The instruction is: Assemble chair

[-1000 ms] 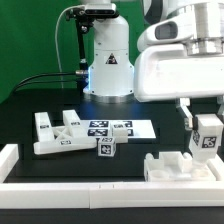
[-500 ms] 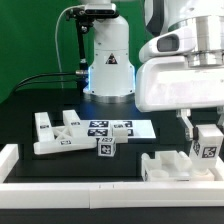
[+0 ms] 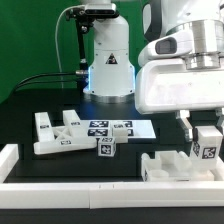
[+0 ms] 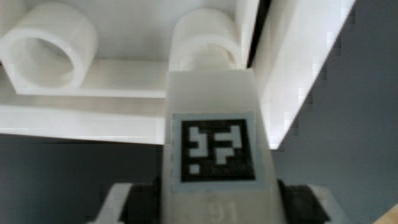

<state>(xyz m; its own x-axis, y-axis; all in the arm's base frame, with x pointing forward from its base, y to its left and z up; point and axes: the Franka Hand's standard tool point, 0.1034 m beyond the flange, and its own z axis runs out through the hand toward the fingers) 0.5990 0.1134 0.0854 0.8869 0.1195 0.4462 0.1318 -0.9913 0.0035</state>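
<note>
My gripper [image 3: 207, 135] is shut on a white tagged chair bar [image 3: 207, 142] and holds it upright at the exterior view's right, just above a white notched chair panel [image 3: 170, 166] by the front rail. In the wrist view the bar [image 4: 215, 130] runs between my jaws [image 4: 214, 205] toward the panel's rounded pegs [image 4: 54, 58]. A white stepped chair part [image 3: 55, 134] lies at the left. A small tagged cube [image 3: 106, 148] stands in front of the marker board [image 3: 118, 128].
A low white border rail [image 3: 60, 182] runs along the front and turns up at the left [image 3: 6, 158]. The robot's white base [image 3: 108, 60] stands at the back centre with black cables to its left.
My gripper and the bar have come down, closer to the notched panel. The panel has shifted slightly left; the other parts have not moved.
</note>
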